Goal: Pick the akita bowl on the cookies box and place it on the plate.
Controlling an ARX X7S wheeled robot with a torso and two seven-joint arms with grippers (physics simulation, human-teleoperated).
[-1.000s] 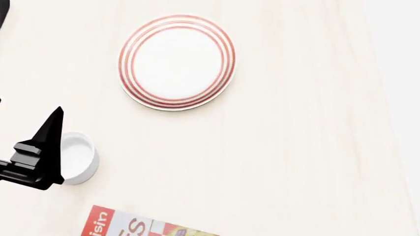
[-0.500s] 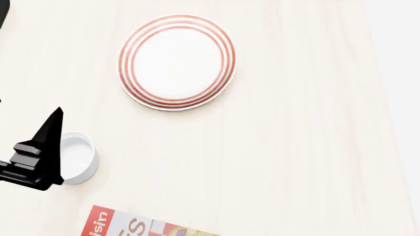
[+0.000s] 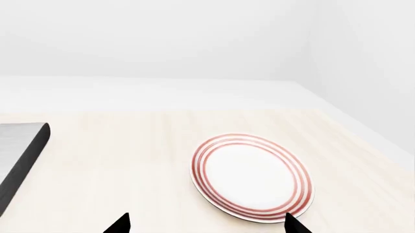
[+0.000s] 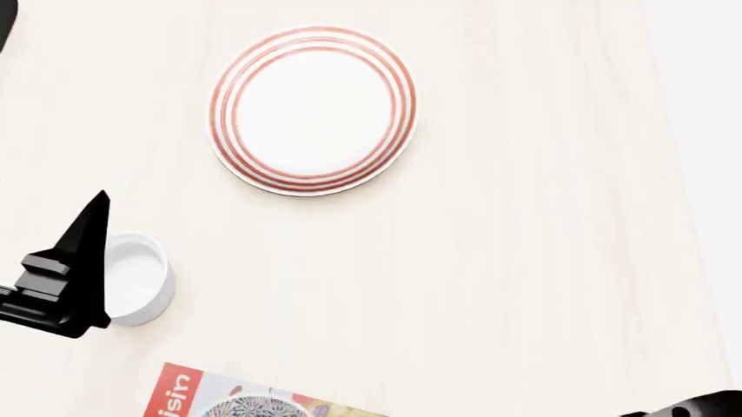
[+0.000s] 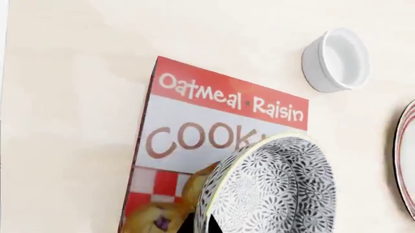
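R claw: state can't tell, but akita bowl [image 5: 269,187] now tilts up over cookies box [image 5: 194,131], newly in head view — likely lifted, plate [image 4: 312,109] next.

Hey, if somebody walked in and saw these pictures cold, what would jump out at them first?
Probably the red-ringed plate, alone and empty on the pale table. Next, in the right wrist view, the patterned bowl looming tilted over the red-and-white cookies box. Then the black left gripper beside a small white cup.
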